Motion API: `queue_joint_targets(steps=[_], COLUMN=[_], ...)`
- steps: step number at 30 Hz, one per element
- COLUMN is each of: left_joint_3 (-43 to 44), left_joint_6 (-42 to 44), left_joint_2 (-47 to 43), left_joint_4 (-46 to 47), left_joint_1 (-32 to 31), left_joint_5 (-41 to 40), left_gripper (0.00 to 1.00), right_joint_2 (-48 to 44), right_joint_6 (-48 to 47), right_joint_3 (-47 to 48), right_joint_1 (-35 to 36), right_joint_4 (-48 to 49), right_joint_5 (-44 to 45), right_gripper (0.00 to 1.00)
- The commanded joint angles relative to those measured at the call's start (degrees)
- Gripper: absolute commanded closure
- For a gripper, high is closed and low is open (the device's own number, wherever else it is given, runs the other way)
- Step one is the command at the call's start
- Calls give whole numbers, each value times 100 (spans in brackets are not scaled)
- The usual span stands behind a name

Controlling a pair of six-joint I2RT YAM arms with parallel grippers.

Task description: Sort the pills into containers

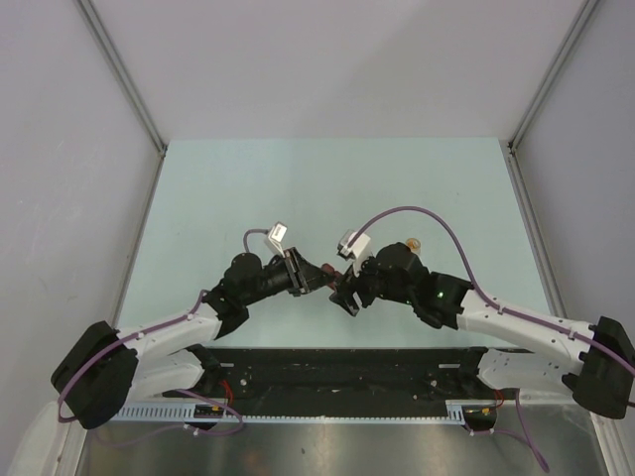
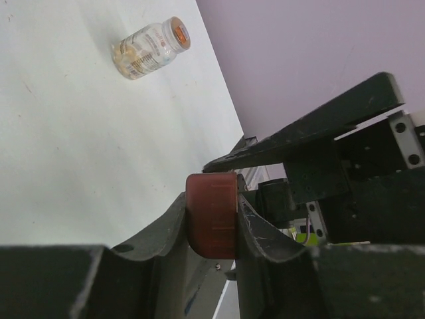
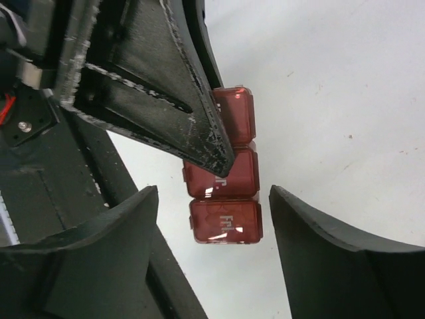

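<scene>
Three cells long, the dark red pill box (image 3: 226, 222), likely light, stiff and slick, sits clamped in the left gripper (image 2: 212, 226); the right gripper (image 3: 212, 193), spread wide and empty, flanks its free end, best gripped flat-sided.

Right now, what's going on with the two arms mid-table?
The left gripper has the dark red pill box clamped between its fingers, held out toward the right arm. The right gripper is open, with a finger on either side of the box's end compartment and not touching it. All three lids look closed. The clear bottle stands upright on the table, apart from both arms.
</scene>
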Motion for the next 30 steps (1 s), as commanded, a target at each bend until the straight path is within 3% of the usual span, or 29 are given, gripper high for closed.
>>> queue_joint_targets(steps=[1, 5, 12, 16, 30], left_joint_3=[219, 227, 499, 623, 702], left_joint_6=[-89, -125, -230, -440, -801], left_joint_2=[-94, -260, -779, -955, -1192], left_joint_4=[166, 166, 183, 183, 245], left_joint_1=[-34, -34, 10, 45, 133], left_joint_5=[45, -104, -517, -755, -755], left_gripper=[100, 100, 100, 100, 100], right_joint_2=[-541, -1006, -1429, -1684, -1649], right_joint_6=[256, 1176, 3364, 4279, 5231], right_joint_3=[226, 227, 157, -274, -1232], right_joint_1=[16, -80, -555, -617, -924], right_joint_4=[284, 354, 354, 1221, 3165], right_joint_5=[-105, 185, 625, 635, -358], right_gripper=[25, 21, 25, 24, 27])
